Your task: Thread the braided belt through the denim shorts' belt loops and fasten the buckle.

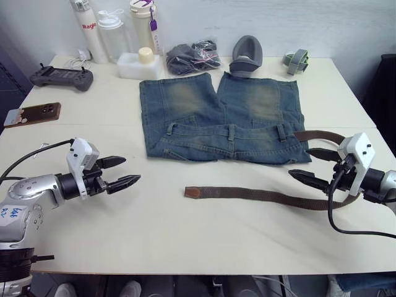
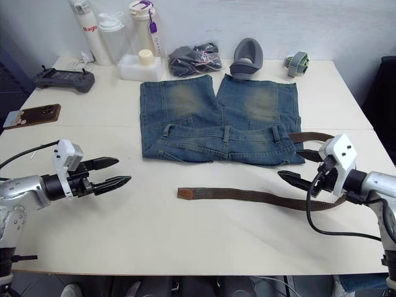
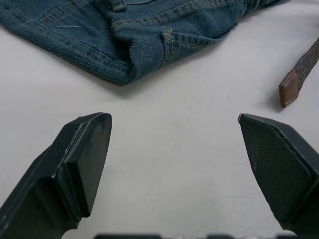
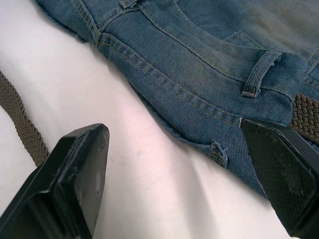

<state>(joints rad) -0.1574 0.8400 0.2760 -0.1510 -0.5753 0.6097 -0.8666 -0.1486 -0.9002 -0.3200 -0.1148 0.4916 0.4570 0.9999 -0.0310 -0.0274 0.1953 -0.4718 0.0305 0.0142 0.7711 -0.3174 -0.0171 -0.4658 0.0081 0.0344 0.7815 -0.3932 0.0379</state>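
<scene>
1. Denim shorts (image 1: 219, 117) flat in the upper centre of the head view, waistband toward the lower edge, several belt loops (image 1: 231, 132) upright along it.
2. Braided belt (image 1: 266, 197) across the table (image 1: 185, 235) below the waistband: tan leather tip (image 1: 192, 192) at centre frame, strap running right, curving up past the right gripper and back into the waistband at the shorts' right edge (image 1: 318, 135). Buckle not made out.
3. Left gripper (image 1: 122, 172) at lower left, fingers spread wide, empty, well apart from the tip.
4. Right gripper (image 1: 315, 166) at right, fingers wide apart, nothing held, just beside the shorts' corner and the belt's bend.
5. Step judged: threading barely begun; most loops bare. Next move likely calls for pinching the tan tip and feeding it under the nearest free loop.
6. Writing: "Ragi" partly readable on the white bottle (image 1: 85, 28) at upper left; handwritten label on the left arm illegible.
</scene>
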